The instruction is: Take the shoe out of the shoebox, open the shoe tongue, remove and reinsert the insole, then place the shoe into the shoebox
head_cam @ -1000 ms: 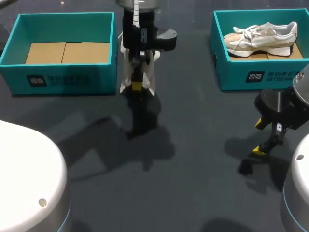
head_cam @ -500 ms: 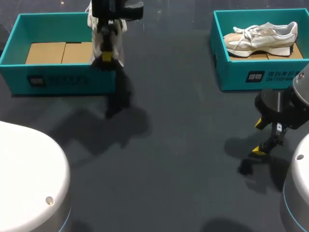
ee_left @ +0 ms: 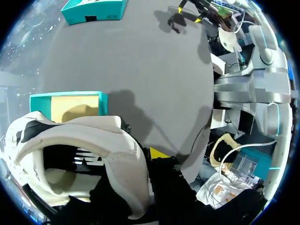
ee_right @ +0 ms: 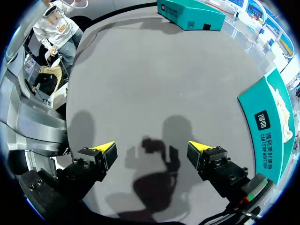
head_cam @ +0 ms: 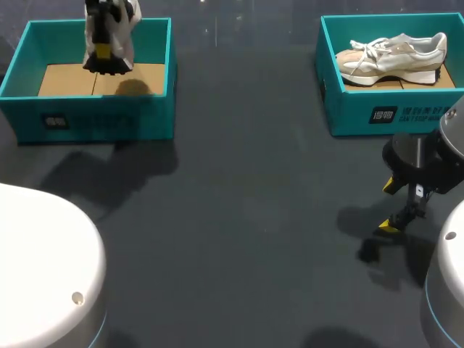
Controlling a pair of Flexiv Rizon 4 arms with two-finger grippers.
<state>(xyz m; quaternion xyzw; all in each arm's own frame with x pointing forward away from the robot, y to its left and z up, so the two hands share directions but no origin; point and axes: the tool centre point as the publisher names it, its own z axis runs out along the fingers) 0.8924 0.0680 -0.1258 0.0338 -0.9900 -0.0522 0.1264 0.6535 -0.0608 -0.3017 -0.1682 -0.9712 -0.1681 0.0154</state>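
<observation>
The left gripper point(head_cam: 104, 52) pinches a white shoe point(ee_left: 103, 136), which hangs over the left shoebox point(head_cam: 87, 119). The right gripper point(ee_right: 152, 151) hovers low above the table point(head_cam: 254, 217), fingers spread wide.

Bright overhead light throws soft, dark shadows across the table point(head_cam: 275, 181).

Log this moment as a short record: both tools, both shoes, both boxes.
left tool: shut on held shoe, over left shoebox
held shoe: white, aloft, clear of the box floor
left shoebox: open, only cardboard lining inside
right tool: open, empty, above bare table
second shoe: white and beige, lying in right shoebox
</observation>
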